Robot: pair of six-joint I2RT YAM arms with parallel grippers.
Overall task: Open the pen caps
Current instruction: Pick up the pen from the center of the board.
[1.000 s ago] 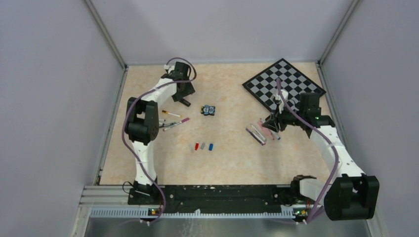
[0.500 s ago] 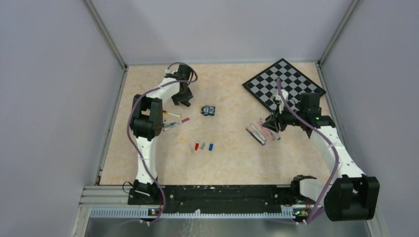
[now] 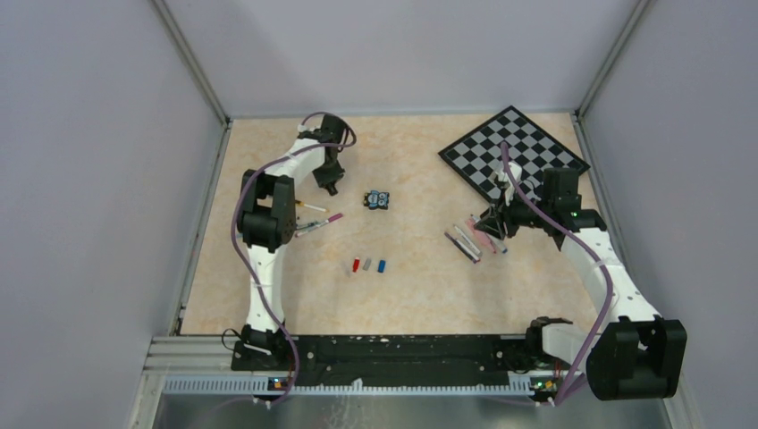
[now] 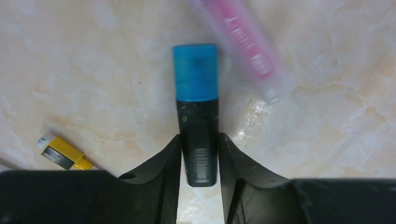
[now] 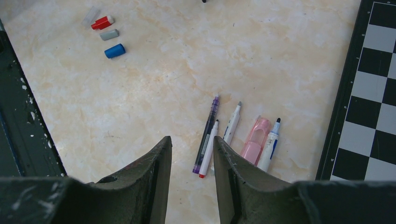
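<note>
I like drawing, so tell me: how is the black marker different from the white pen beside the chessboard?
The black marker has its blue cap on; the white pen has a bare blue tip. The black marker sits between the fingers of the left pincer; the white pen lies free, beyond the right pincer. Both lie flat on the table.

**Right wrist view: tabletop contents**

Right tool (image 5: 192, 140): jaws apart, above the tabletop (image 5: 154, 93).
Pens (image 5: 232, 122): five, lying roughly parallel just ahead of the tool and to its right. They are purple, white with a red end, white with a grey tip, a pink marker, and a white-and-blue marker.
Pen caps (image 5: 114, 50): red, grey, blue and one pale, clustered well ahead to the left.
Chessboard (image 5: 373, 93): at the right edge.
</note>
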